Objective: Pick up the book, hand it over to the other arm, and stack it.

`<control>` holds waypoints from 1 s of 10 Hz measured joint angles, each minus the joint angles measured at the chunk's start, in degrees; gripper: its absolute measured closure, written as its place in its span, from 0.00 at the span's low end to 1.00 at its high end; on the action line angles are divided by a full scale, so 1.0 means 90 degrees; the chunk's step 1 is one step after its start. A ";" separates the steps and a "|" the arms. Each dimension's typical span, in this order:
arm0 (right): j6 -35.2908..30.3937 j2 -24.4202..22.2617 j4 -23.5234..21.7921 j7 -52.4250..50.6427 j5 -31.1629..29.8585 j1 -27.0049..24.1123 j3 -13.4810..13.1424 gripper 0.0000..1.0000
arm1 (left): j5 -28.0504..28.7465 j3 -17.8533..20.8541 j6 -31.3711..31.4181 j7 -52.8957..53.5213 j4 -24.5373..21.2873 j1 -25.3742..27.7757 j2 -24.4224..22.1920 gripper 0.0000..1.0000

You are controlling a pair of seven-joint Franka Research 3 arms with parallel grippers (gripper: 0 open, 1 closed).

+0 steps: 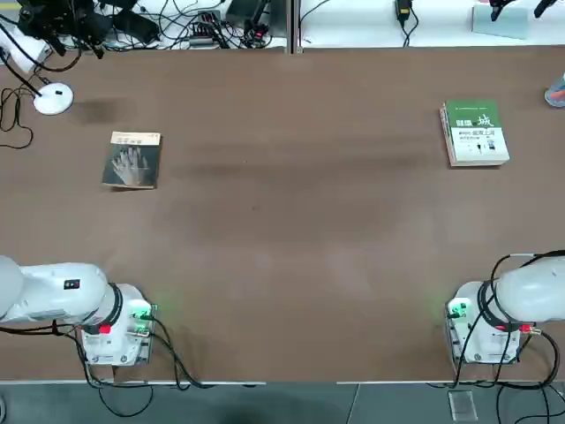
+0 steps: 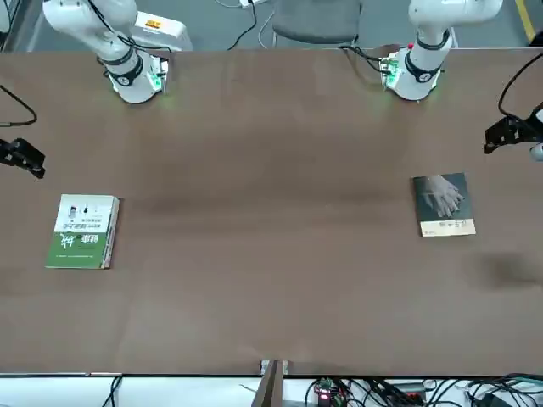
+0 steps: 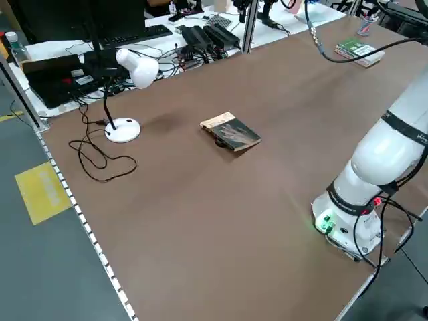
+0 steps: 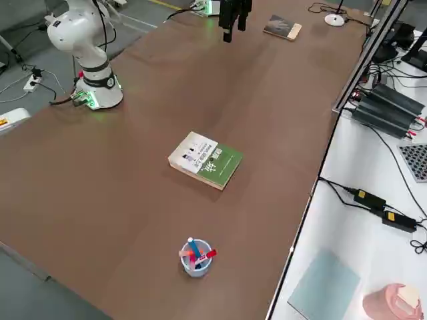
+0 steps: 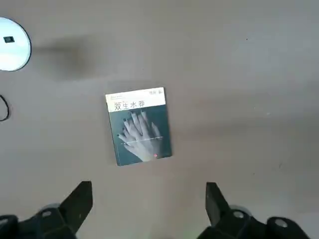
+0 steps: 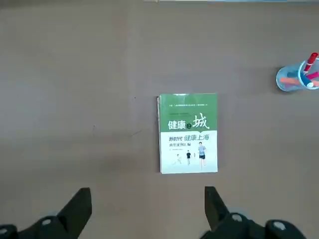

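The book (image 1: 132, 160), thin and dark grey with a pale hand picture and a tan band, lies flat on the brown table's far left; it also shows in the front view (image 2: 442, 203). My left gripper (image 5: 148, 204) hangs high above it, open and holding nothing, with the book (image 5: 139, 125) well ahead of its fingertips. At the table's side edge the left gripper (image 2: 513, 131) shows again. My right gripper (image 6: 147, 206) is open and bare too, high over the thicker green-and-white book (image 6: 188, 133) at the far right. Both arms stand back at their bases.
A white desk lamp (image 1: 52, 98) stands beyond the book near the far left corner. A clear cup of pens (image 4: 195, 257) sits at the table's right edge past the green-and-white book (image 1: 475, 132). Cables and electronics line the far side.
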 joint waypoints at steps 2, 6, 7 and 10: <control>0.0007 0.0000 -0.0001 0.0005 0.0000 0.0000 0.0001 0.00 | -0.0116 -0.0010 0.0018 -0.0035 0.0035 0.0001 0.0102 0.00; 0.0071 0.0001 -0.0003 0.0015 0.0002 0.0000 -0.0002 0.00 | -0.0285 -0.0014 0.1010 0.0033 -0.0272 0.0089 0.0537 0.00; 0.0082 0.0001 -0.0003 0.0018 0.0002 -0.0001 -0.0003 0.00 | -0.0286 -0.0021 0.1223 0.0043 -0.0450 0.0091 0.0572 0.00; 0.0087 0.0001 -0.0005 0.0029 0.0019 -0.0019 -0.0019 0.00 | -0.0285 -0.0075 0.1966 0.0050 -0.1178 0.0091 0.0573 0.00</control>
